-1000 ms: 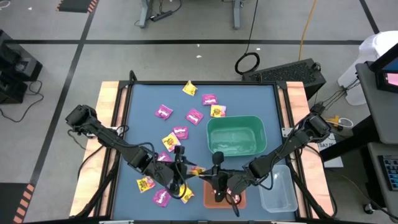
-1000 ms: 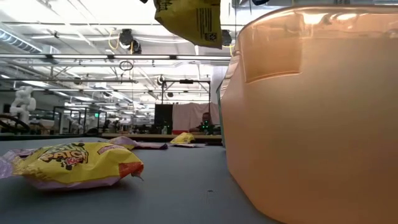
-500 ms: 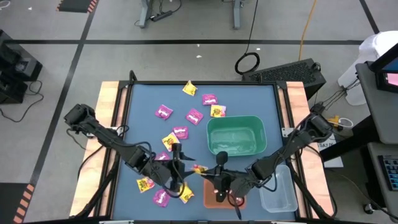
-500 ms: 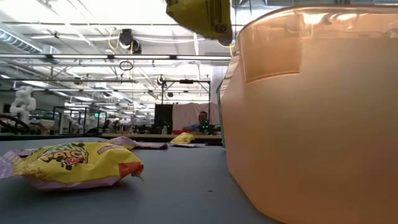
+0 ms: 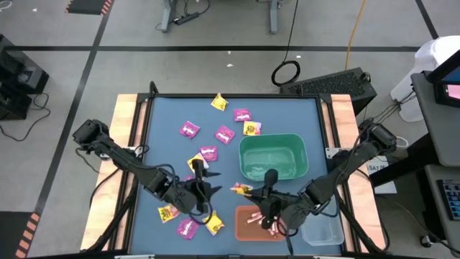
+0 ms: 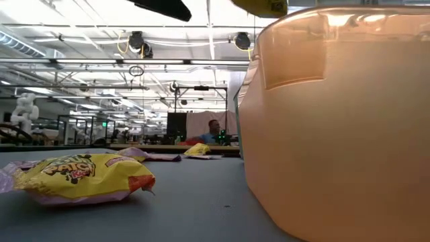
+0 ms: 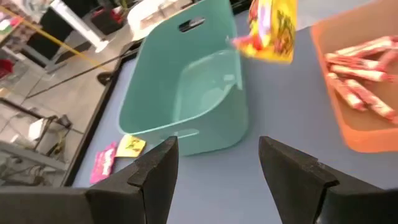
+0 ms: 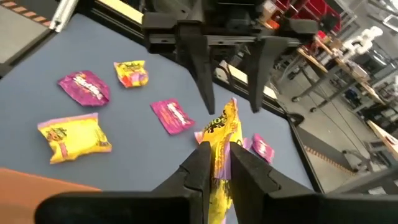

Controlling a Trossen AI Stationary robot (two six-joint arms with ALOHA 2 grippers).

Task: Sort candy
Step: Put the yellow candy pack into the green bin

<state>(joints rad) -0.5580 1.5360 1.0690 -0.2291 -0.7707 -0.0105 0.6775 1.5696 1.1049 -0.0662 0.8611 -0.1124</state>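
The right gripper (image 8: 215,163) is clamped on the top edge of a yellow packet (image 5: 242,190), holding it in the air between the green bin (image 5: 273,157) and the orange bin (image 5: 259,220), well above the blue surface (image 5: 287,115); in the right wrist view the packet (image 8: 221,134) hangs from the closed fingers, bright yellow with dark print; the left gripper (image 7: 217,168) faces it from close by with its fingers spread and nothing between them, so the packet rests with the right arm alone; the rest of the candy lies scattered on the surface, magenta packets (image 5: 189,129) and more yellow ones (image 5: 219,102) toward the far side, others near the left arm, and pink-white sticks (image 7: 357,87) already lie in the orange bin; a clear bin (image 5: 323,226) sits beside the orange one; the packet looks light, thin and crinkly, probably slick on its flat faces, so it will sag and swing from one pinch; the crimped seam at an end seems the best place to hold, since the filled middle may slip or squash; the thin sticks look stiffer yet easy to roll, so a grip across the middle would suit them.
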